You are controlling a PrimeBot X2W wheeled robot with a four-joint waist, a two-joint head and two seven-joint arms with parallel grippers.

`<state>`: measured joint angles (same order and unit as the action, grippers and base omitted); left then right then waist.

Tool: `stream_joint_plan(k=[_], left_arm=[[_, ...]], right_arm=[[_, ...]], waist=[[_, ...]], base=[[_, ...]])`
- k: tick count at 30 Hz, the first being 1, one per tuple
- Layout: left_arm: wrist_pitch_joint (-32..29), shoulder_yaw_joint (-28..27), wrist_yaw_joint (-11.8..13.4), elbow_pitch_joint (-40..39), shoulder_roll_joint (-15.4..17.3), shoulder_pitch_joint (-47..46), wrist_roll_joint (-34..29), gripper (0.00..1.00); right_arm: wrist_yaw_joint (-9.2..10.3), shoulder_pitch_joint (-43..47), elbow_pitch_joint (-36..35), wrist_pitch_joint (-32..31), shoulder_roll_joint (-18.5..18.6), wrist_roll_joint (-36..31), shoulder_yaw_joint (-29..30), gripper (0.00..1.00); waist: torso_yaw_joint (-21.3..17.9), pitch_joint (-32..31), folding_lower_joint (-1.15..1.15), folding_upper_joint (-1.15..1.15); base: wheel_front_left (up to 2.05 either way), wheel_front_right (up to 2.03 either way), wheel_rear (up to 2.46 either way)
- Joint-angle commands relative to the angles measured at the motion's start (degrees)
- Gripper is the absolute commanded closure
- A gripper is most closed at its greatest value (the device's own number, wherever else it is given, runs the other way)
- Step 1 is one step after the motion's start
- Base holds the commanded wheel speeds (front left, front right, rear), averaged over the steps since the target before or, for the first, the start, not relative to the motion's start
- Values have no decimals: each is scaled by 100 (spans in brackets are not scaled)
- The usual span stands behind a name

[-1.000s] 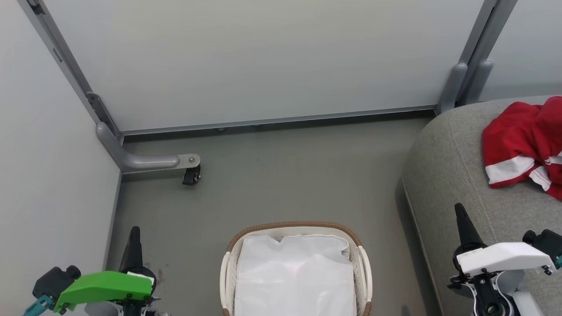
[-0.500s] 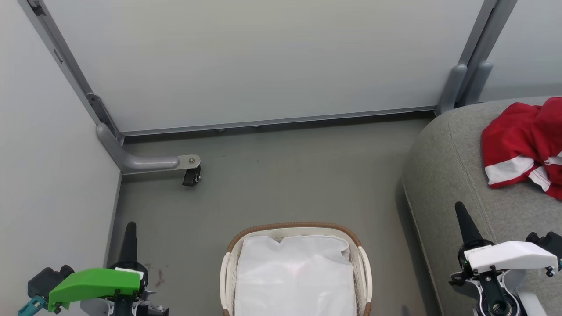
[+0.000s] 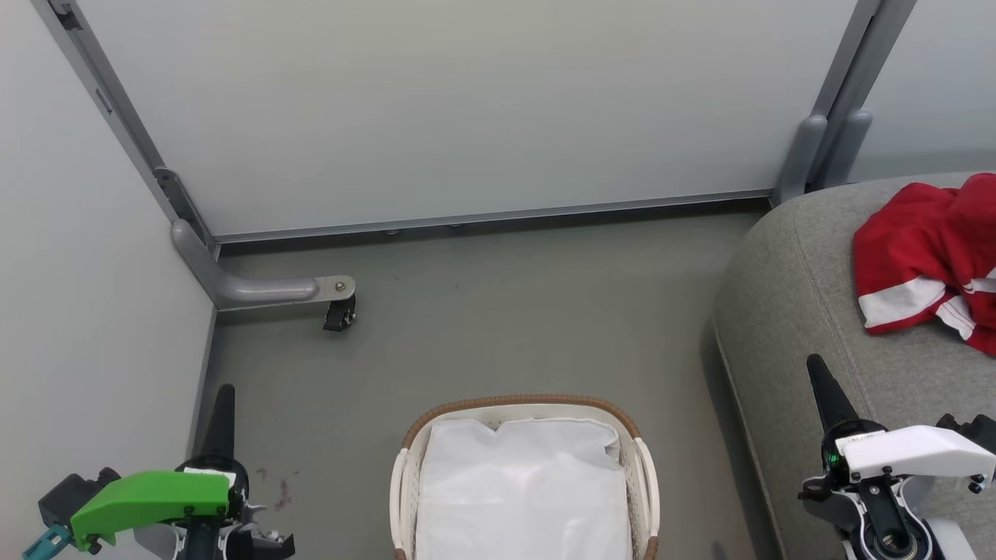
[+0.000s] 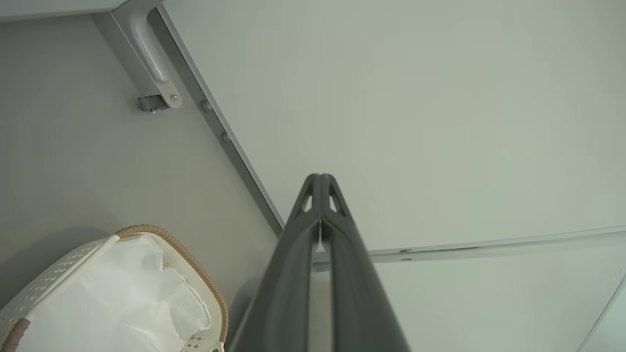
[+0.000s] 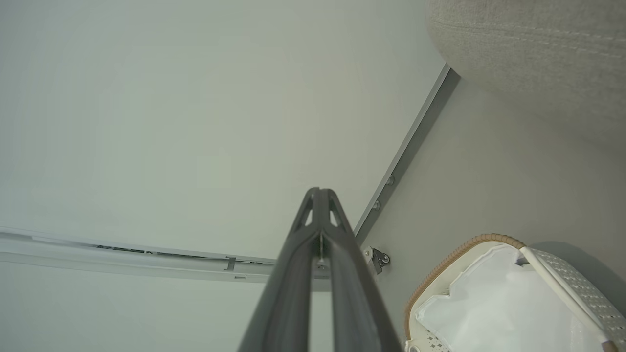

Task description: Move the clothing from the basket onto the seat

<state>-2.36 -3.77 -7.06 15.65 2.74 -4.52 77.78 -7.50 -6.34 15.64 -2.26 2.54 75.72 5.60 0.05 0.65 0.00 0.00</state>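
Clothing (image 3: 926,257): red-and-white heap on the sofa (image 3: 786,311), right edge of frame, partly cut off.
Basket (image 3: 521,403): bottom centre, on the floor, white liner (image 3: 521,490) showing inside.
Left tool (image 3: 224,391), lower left: fingers pressed together, empty.
Right tool (image 3: 815,362), lower right, over the sofa's edge: likewise.
Risk: a reach into the basket would likely snag the liner.
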Motion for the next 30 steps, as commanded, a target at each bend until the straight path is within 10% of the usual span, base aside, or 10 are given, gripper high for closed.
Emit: stream_joint_plan(k=[1, 30], left_arm=[[-32, -45, -24, -51, 20, -122, 115, 100], [-358, -254, -54, -156, 24, -199, 1222, 100]], right_arm=[[0, 1, -64, -40, 36, 143, 26, 100], [2, 20, -157, -378, 48, 1394, 89, 100]], waist=[[0, -2, 0, 0], [-4, -37, 0, 0]], base=[[0, 0, 0], [0, 0, 0]])
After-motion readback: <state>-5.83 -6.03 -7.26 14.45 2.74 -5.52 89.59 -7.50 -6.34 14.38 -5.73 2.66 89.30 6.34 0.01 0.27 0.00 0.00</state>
